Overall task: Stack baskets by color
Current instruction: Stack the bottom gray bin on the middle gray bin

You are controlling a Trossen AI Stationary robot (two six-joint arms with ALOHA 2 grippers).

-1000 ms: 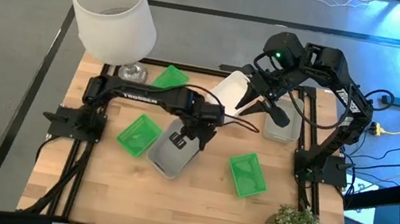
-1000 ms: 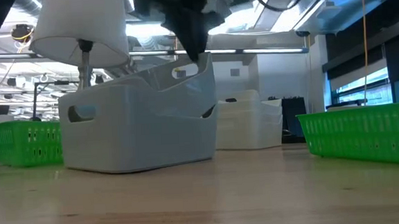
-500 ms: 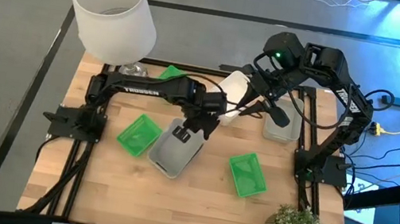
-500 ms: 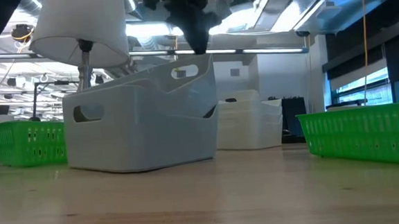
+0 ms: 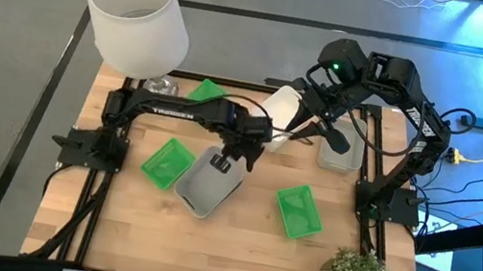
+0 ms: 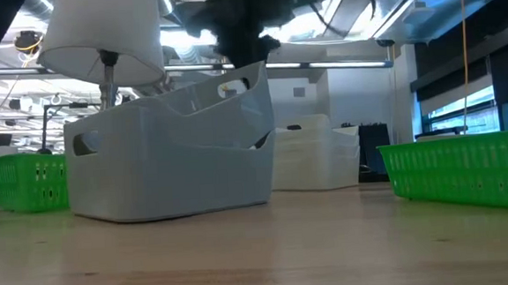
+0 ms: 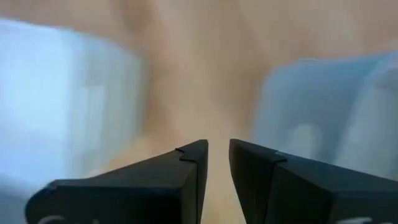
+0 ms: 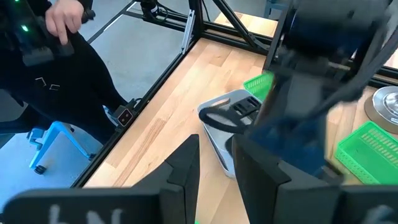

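High view: the left end effector sits over the far rim of the grey baskets at mid tabletop, fingers narrowly parted, though a grip cannot be told. The right end effector hangs above the white baskets, holding nothing, fingers slightly apart.

I can read only one marking from here, the white word TROSSEN lettered along the forearm of the left arm; nothing else is legible.
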